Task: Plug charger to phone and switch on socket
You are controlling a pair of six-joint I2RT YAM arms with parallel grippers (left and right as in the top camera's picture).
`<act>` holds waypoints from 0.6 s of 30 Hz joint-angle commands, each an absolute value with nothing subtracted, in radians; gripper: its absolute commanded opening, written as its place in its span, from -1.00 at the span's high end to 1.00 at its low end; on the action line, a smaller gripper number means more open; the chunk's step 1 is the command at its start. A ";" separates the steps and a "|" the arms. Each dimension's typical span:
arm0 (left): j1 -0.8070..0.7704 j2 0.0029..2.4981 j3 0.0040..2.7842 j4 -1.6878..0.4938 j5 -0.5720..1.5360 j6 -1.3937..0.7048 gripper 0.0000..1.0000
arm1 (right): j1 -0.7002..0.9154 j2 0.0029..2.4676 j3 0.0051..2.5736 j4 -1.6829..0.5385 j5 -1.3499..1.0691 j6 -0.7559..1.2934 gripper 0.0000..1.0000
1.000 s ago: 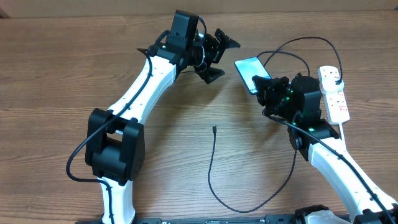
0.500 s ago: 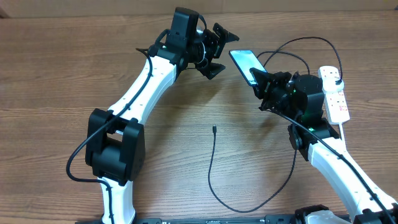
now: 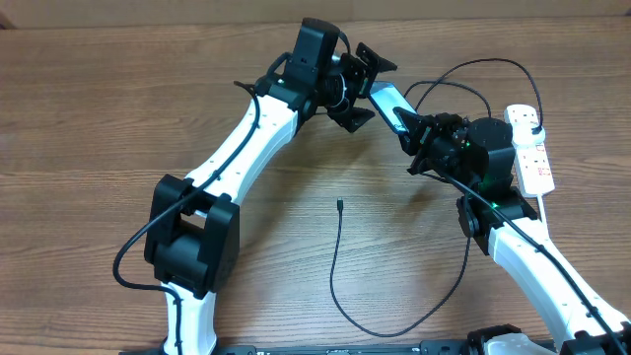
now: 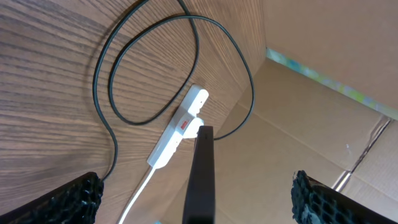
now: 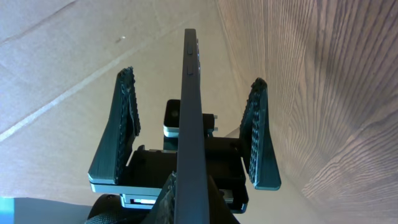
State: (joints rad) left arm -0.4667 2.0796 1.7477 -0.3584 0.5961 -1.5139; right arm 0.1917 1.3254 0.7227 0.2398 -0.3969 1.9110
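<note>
The phone (image 3: 387,102) is lifted off the table and turned on edge, with my right gripper (image 3: 412,133) shut on its near end. In the right wrist view it is a thin dark slab (image 5: 189,118) rising from my right gripper (image 5: 193,196). My left gripper (image 3: 367,81) is open, its fingers (image 5: 121,124) standing either side of the phone's far end without touching. The left wrist view shows the phone (image 4: 202,177) edge-on between that gripper's (image 4: 196,200) pads. The charger's connector tip (image 3: 338,205) lies free on the table. The white socket (image 3: 529,148) lies at the right, also visible behind the phone as a white strip (image 4: 180,127).
The charger's black cable loops over the table (image 3: 380,330) and curls near the socket (image 4: 112,81). The socket's thick white cord (image 4: 140,193) trails off. A cardboard wall (image 4: 323,124) stands behind the table's far edge.
My right gripper has lifted the phone and turned it on edge. The left arm has swung right, bringing its open jaws around the phone's far end.
</note>
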 commanded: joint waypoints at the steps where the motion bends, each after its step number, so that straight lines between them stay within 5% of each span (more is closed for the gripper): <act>1: -0.485 2.041 1.776 -0.355 0.550 -1.526 -1.00 | 0.197 1.319 0.753 0.260 -0.413 1.935 0.92; 18: -0.505 2.041 1.776 -0.355 0.556 -1.526 -0.77 | 0.196 1.319 0.753 0.260 -0.450 2.019 0.92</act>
